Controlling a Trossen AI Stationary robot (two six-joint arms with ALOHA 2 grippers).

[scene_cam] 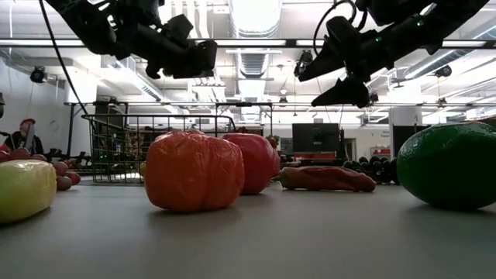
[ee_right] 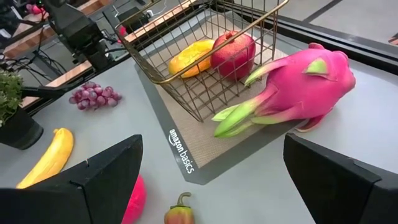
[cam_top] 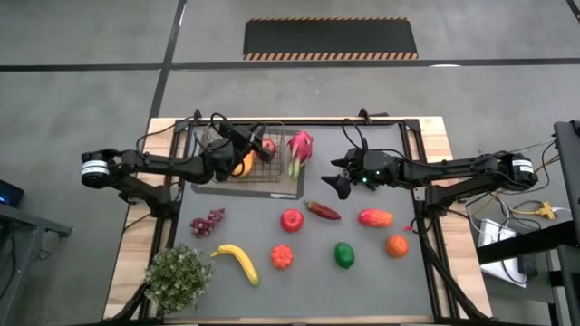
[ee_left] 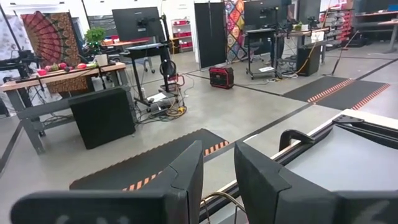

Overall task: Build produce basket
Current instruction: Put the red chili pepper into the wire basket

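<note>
2 fruits [ee_right: 214, 55] in basket [ee_right: 205, 93]; dragon fruit [ee_right: 298, 84] beside it, on mat [ee_right: 186, 152].

A robotics lab: desks [ee_left: 68, 78], monitors [ee_left: 135, 23], striped floor mats [cam_top: 331, 39], cabling.

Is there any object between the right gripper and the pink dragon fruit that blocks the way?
Nothing visible does. The right gripper stands open beside the dragon fruit, which lies partly on the mat just outside the basket. The right wrist view shows only bare mat and table between its fingers and the fruit.
</note>
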